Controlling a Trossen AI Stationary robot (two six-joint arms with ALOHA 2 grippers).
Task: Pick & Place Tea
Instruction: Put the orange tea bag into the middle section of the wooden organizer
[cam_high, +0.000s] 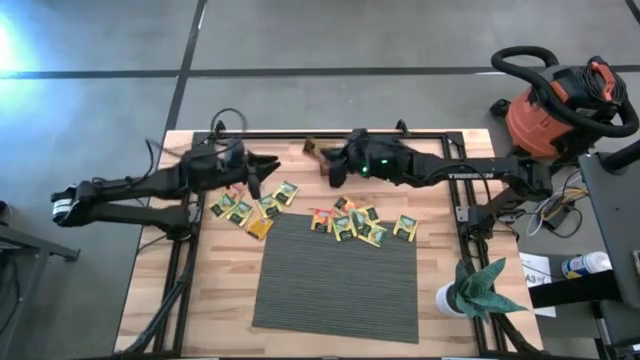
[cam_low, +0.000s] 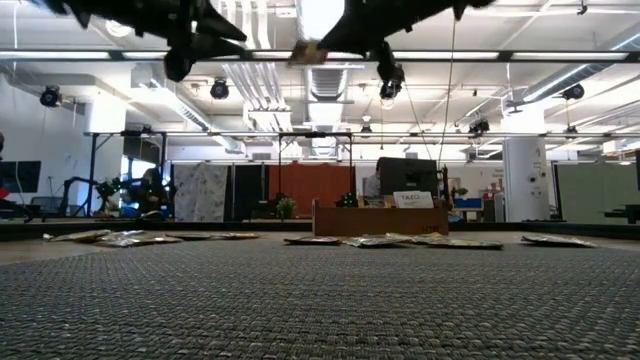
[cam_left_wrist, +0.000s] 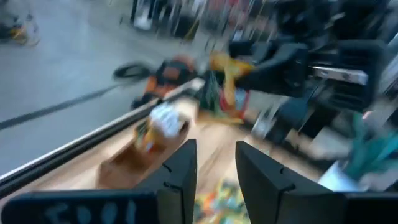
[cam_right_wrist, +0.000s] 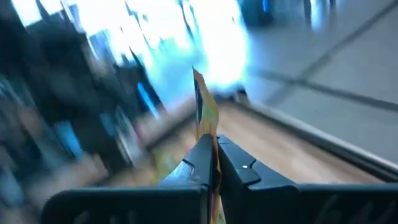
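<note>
One flat sachet (cam_right_wrist: 205, 115) in right pincer (cam_right_wrist: 214, 163)

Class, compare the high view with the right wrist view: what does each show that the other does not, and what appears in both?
Only the high view shows the scattered tea sachets lying along the grey mat's far edge, the left gripper lifted above them, and the red shop vacuum beside the table.

Only the right wrist view shows the jaws of the right gripper pinched on a yellow-orange sachet that stands up between them.

Both show the right gripper and the wooden tabletop.
</note>
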